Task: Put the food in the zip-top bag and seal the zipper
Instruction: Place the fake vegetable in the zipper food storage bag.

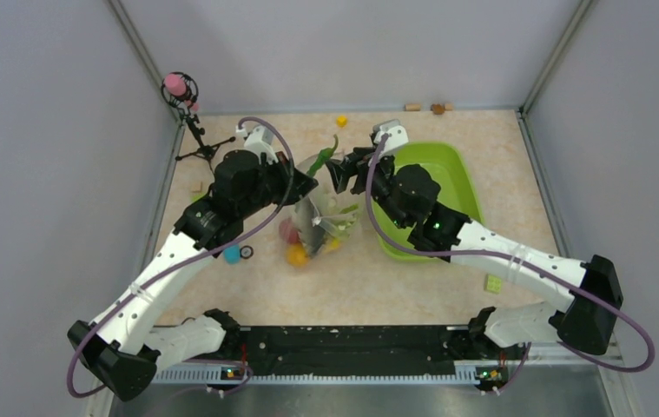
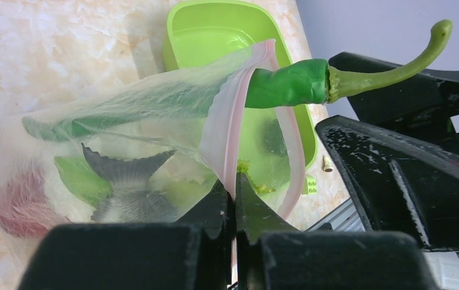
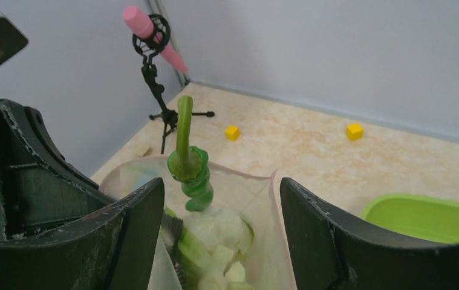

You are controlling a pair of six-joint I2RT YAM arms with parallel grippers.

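The clear zip-top bag (image 1: 326, 213) is held up at mid-table with its mouth open upward. My left gripper (image 2: 235, 187) is shut on the pink zipper strip (image 2: 230, 130) at the mouth edge. A green chili pepper (image 2: 287, 84) sticks out of the mouth, stem up; it also shows in the right wrist view (image 3: 193, 178). White cauliflower (image 3: 221, 226), green leafy pieces and a red item (image 2: 18, 208) lie inside the bag. My right gripper (image 3: 222, 235) is open, its fingers (image 3: 136, 223) near the chili's stem end, holding nothing.
The lime-green tray (image 1: 447, 169) sits right of the bag under my right arm. A small tripod with a pink tip (image 1: 182, 91) stands at the back left. Yellow blocks (image 3: 232, 132) (image 3: 354, 130) lie near the back wall. A green block (image 1: 492, 282) and a blue piece (image 1: 233, 254) lie nearer the front.
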